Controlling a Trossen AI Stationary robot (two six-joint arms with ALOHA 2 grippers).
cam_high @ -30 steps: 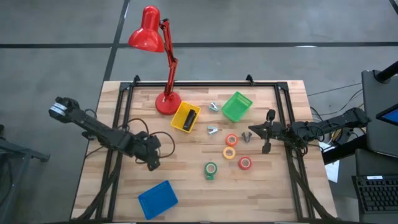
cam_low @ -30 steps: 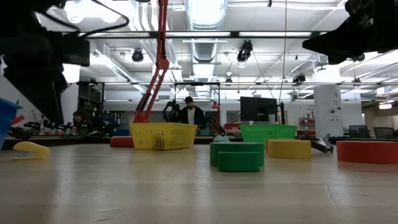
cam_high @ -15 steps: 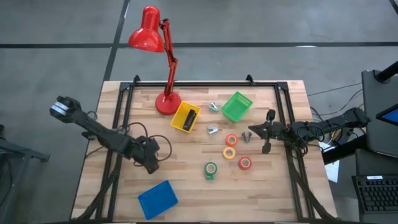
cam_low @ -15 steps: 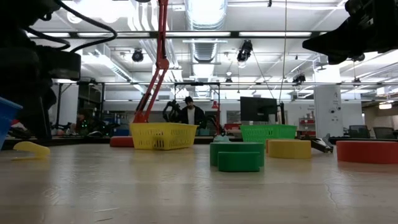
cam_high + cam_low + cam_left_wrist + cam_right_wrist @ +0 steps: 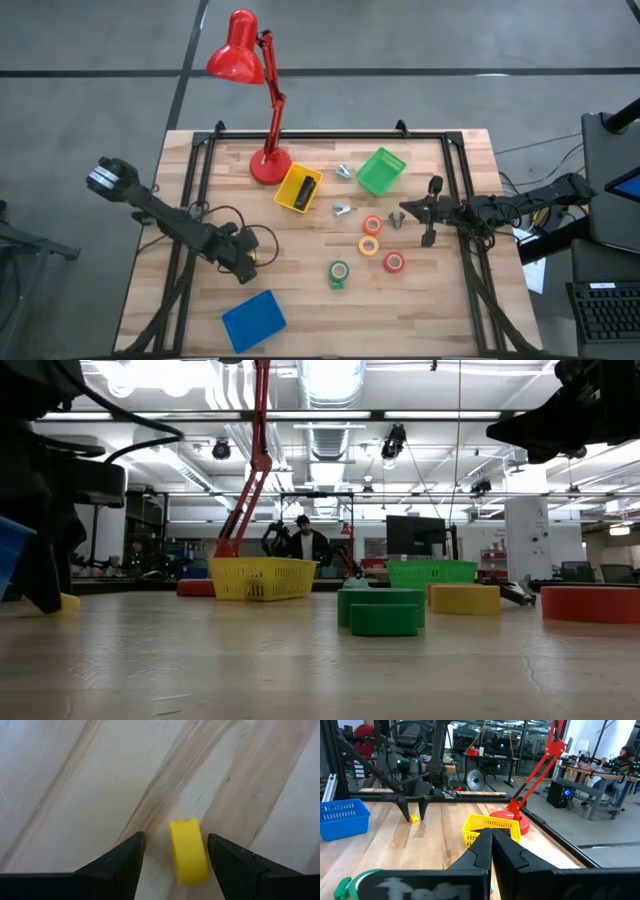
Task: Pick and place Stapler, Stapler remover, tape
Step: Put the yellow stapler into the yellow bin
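Note:
A small yellow block (image 5: 188,851) lies on the wood. My left gripper (image 5: 175,839) points down over it, open, with one finger on each side and a gap to both; the high view shows this gripper (image 5: 246,266) left of centre. The black stapler (image 5: 305,190) lies in the yellow basket (image 5: 287,192). Orange (image 5: 372,225), yellow (image 5: 369,245), green (image 5: 339,271) and red (image 5: 394,262) tape rolls lie flat on the table. Two silvery stapler removers (image 5: 342,209) (image 5: 344,172) lie near the baskets. My right gripper (image 5: 491,840) is shut and level at the right (image 5: 405,214), holding nothing.
A green basket (image 5: 381,170) stands at the far middle and a blue basket (image 5: 253,320) at the near left. A red desk lamp (image 5: 268,165) stands by the yellow basket. A black frame (image 5: 205,150) runs round the table. People sit in the room beyond.
My left gripper has come down toward the table and now stands astride the yellow block, still open. The block has not moved. My right arm has kept still.

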